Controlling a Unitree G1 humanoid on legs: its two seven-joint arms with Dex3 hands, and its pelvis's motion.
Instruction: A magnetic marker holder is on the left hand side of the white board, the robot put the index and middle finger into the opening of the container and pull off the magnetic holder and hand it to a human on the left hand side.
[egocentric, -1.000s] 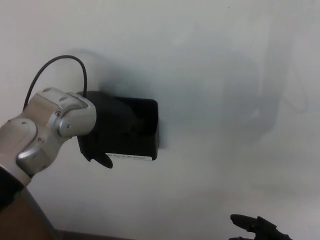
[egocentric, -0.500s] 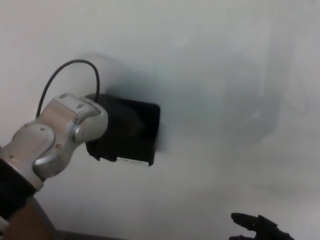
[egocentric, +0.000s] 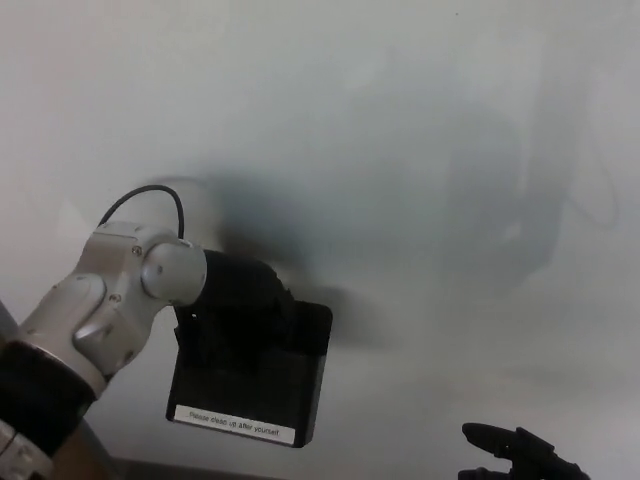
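Left hand (egocentric: 235, 300) grips holder (egocentric: 250, 385) — bare whiteboard (egocentric: 420, 150) rightward.

the pale whiteboard (egocentric: 400, 120) carries only soft grey shadows.

- The whiteboard (egocentric: 400, 150) fills the view behind everything else
- The left hand (egocentric: 235, 300) sits at about 8 o'clock from the picture's centre, reaching in from the lower left corner
- The marker holder (egocentric: 255, 385) hangs just below that hand, at its 5 o'clock, touching it; the hand's front end lies over the holder's top, so the fingers are hidden
- The holder is tilted, its lower edge swung toward 7 o'clock
- A label strip (egocentric: 235, 425) runs along the holder's bottom edge
- A cable (egocentric: 150, 195) arcs over the wrist, at 11 o'clock from the hand
- The right hand (egocentric: 515, 455) is at 5 o'clock, at the bottom edge, well apart from the holder
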